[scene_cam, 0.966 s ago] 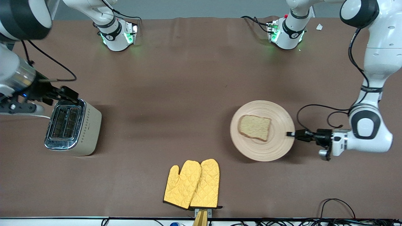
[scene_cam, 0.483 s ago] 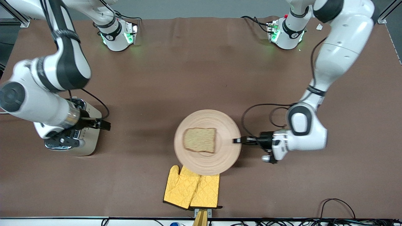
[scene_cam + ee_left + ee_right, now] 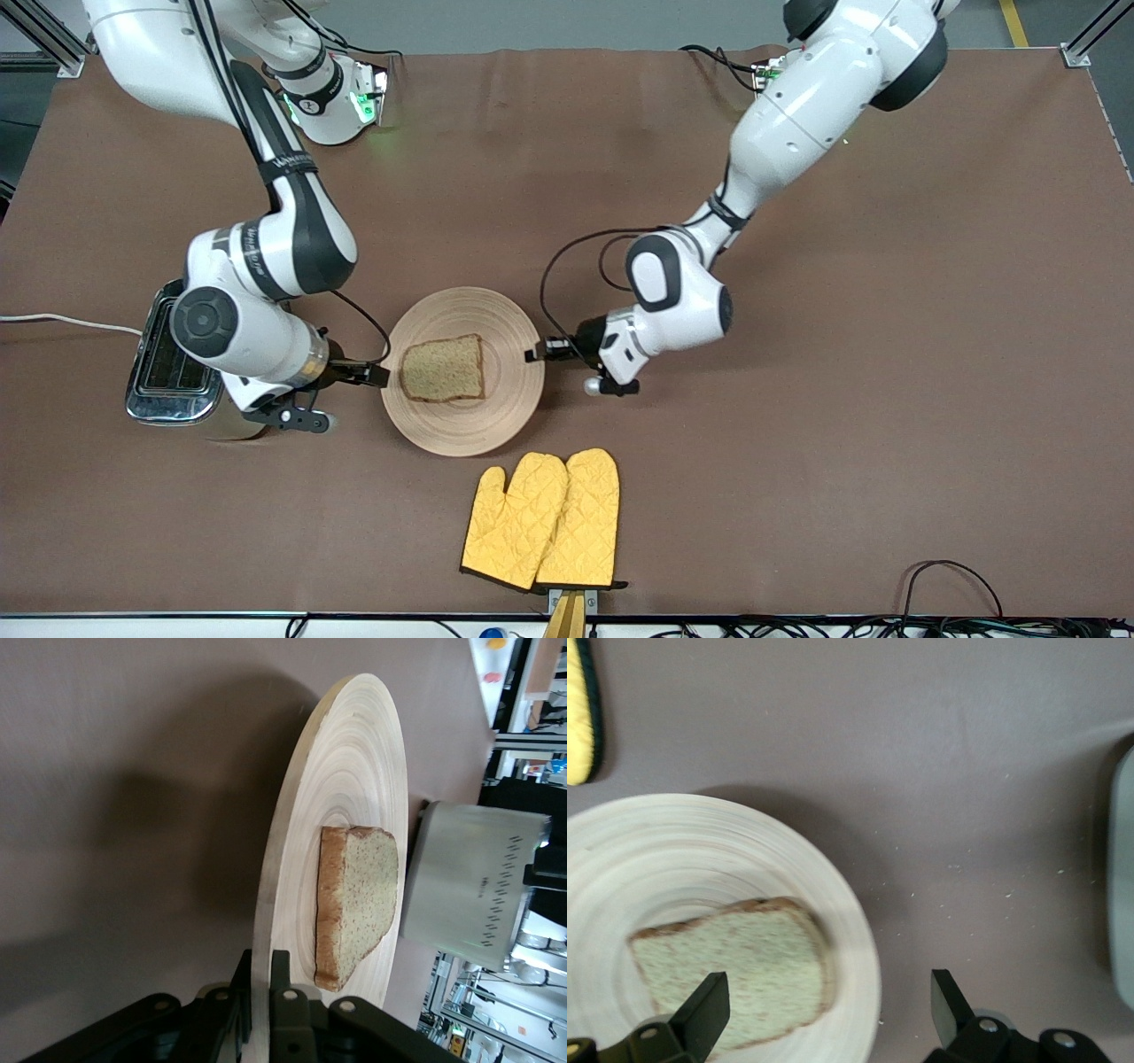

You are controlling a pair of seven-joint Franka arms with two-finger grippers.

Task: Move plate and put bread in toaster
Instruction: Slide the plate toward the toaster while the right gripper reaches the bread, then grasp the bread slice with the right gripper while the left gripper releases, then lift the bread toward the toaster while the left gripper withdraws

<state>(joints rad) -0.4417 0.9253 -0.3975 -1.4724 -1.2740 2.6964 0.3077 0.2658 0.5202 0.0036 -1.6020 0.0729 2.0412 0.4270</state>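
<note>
Mid-frame, the left pincer [image 3: 534,354] pinches the plate [image 3: 505,408]'s rim; the right pincer [image 3: 379,376], spread, seemingly hovers beside the bread [image 3: 442,368].

Brown speckled bread [image 3: 442,369] lies flat on the pale ringed plate [image 3: 496,416] — cream, chrome-topped toaster [image 3: 168,372] upright nearby.

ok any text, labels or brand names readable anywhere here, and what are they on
None can be read.
Right arm: small lettering on the black band, too small to read.
toaster: only rows of small diamond marks on the side, no words.
plate, bread, yellow oven mitts: no print.
</note>
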